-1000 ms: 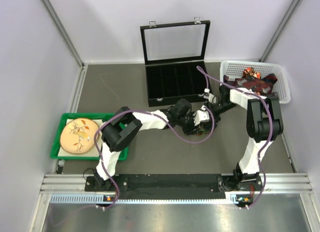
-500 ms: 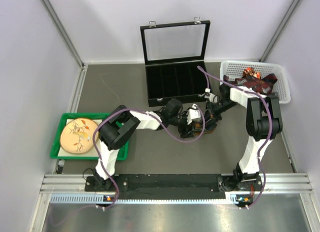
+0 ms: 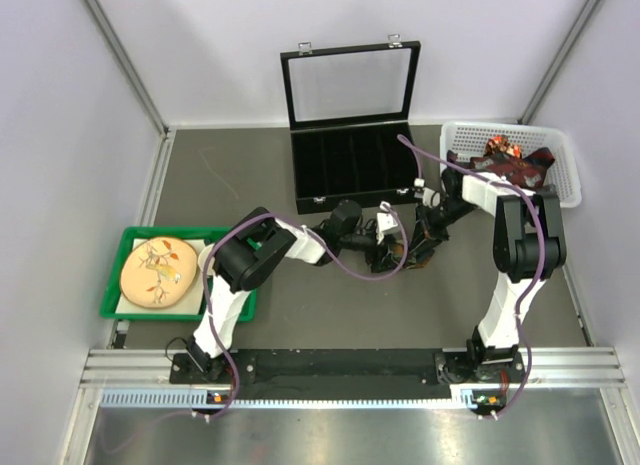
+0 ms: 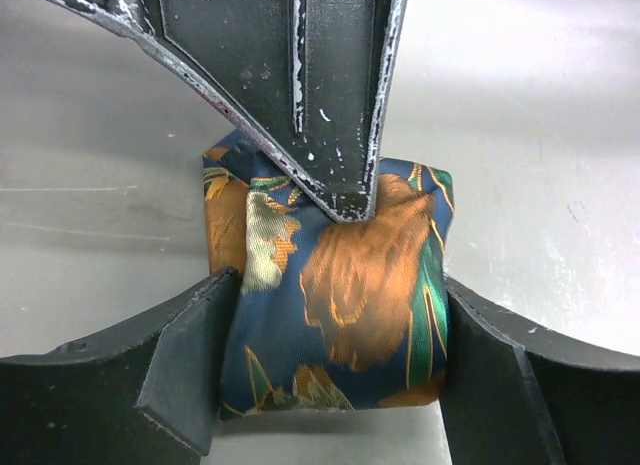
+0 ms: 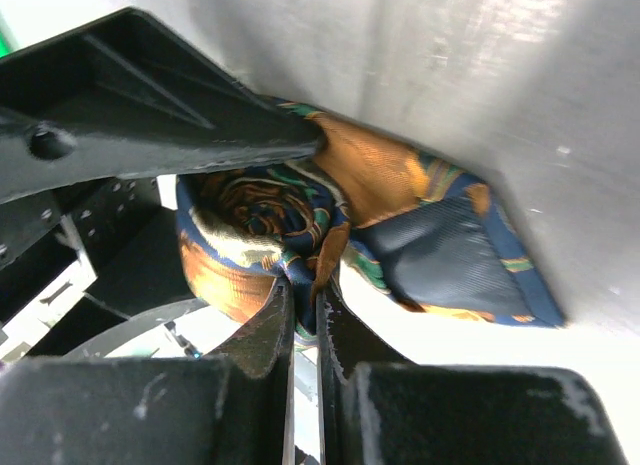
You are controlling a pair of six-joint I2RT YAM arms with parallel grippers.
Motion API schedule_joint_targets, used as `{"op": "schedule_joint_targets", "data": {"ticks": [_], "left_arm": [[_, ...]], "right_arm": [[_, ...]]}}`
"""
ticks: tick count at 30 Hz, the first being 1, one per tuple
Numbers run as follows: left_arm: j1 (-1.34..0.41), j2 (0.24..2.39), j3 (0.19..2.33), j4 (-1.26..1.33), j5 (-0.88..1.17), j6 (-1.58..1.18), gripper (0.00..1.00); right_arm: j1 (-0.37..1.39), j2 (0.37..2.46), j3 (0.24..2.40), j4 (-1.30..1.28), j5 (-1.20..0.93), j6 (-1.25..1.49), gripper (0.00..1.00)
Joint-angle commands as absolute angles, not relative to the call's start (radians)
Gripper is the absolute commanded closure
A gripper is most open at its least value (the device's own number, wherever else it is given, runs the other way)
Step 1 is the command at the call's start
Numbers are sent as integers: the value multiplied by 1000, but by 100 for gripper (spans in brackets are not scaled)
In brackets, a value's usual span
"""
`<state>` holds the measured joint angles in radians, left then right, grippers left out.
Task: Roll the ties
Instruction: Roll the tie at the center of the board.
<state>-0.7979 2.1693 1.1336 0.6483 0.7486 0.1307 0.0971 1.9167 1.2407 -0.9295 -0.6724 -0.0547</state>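
My left pincer [image 4: 340, 320] grips the rolled tie [image 4: 350, 255] by both flanks, on the surface [image 4: 90, 205] near the black case [image 3: 350, 155]. My right pincer [image 5: 305, 310] is clenched on a fabric fold at the roll's end. Further ties [image 3: 510, 163] lie in the white basket [image 3: 565, 145].

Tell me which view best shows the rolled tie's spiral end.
Right wrist: the rolled tie has its coiled end facing the camera, pinched between the right fingers. Left wrist shows only its outer side between the left fingers. Top external barely shows it: it is small and mostly covered.
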Motion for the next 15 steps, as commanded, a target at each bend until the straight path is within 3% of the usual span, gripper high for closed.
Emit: {"op": "schedule_joint_targets", "data": {"ticks": [1,10,14,15], "left_arm": [[-804,2197,1155,761,770,66,24],[-825,2241,1209,810,767,3,29],[-834,2253,1265,669,727,69,48],[-836,2246,1270,620,706,93,58]], "right_arm": [[104,1959,1230,-816,-367,-94,100],[107,1968,1227,-813,-393,-101,100],[107,1971,1239,-827,-419,-107,100],[107,1973,1246,-834,-426,-107,100]]}}
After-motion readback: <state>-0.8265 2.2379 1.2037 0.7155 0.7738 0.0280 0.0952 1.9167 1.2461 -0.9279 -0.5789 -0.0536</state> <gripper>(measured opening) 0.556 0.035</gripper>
